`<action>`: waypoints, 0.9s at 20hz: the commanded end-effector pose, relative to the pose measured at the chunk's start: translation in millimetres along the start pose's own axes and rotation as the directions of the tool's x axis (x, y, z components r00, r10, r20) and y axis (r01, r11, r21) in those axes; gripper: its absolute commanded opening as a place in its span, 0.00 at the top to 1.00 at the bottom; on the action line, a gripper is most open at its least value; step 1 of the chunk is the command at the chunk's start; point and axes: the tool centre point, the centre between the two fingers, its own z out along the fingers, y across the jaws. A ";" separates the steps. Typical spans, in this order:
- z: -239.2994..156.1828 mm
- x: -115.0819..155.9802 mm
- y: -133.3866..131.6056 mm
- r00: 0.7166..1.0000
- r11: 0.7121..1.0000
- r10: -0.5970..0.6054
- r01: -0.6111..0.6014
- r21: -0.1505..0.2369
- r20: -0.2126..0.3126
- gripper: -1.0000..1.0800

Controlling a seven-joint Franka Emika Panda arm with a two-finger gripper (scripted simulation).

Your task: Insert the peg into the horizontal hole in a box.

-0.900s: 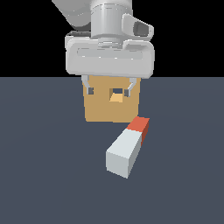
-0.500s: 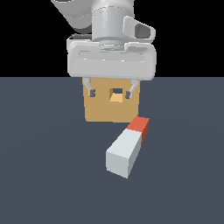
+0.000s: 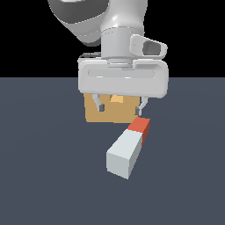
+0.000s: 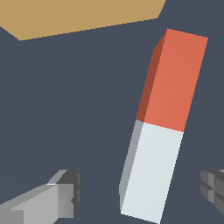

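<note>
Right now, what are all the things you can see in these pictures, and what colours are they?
Long square bar, grey-white with a red-orange end: one, lying flat on the floor, apart from the block, red end toward it.
Tan cube-like block: one, ochre-brown, behind the bar, partly hidden by the gripper.
Dark grey-blue floor: one, under everything.
Robot gripper: one, pale grey with dark fingertips, open, above the floor, holding nothing; in the wrist view the bar's white end lies between its fingers.

1. A flat, dark slate-blue floor (image 3: 48, 184) fills the lower part of the exterior view.
2. Above its straight horizon lies plain black backdrop (image 3: 26, 39), possibly empty space.
3. Lighting looks even, shadows faint.
</note>
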 end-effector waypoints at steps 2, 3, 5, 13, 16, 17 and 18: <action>16.8 -7.1 11.5 0.996 0.996 0.093 -0.093 -0.009 -0.005 0.04; 20.9 -9.0 14.3 0.993 0.993 0.116 -0.116 -0.011 -0.007 0.04; 28.0 -12.5 19.2 0.988 0.988 0.156 -0.156 -0.014 -0.010 0.04; 42.7 -20.5 29.2 0.971 0.971 0.239 -0.240 -0.021 -0.017 0.04; 42.7 -20.7 28.7 0.971 0.971 0.237 -0.237 -0.020 -0.016 0.04; 43.1 -20.6 28.7 0.971 0.971 0.237 -0.237 -0.020 -0.016 0.04; 44.4 -20.6 28.7 0.971 0.971 0.237 -0.237 -0.020 -0.016 0.04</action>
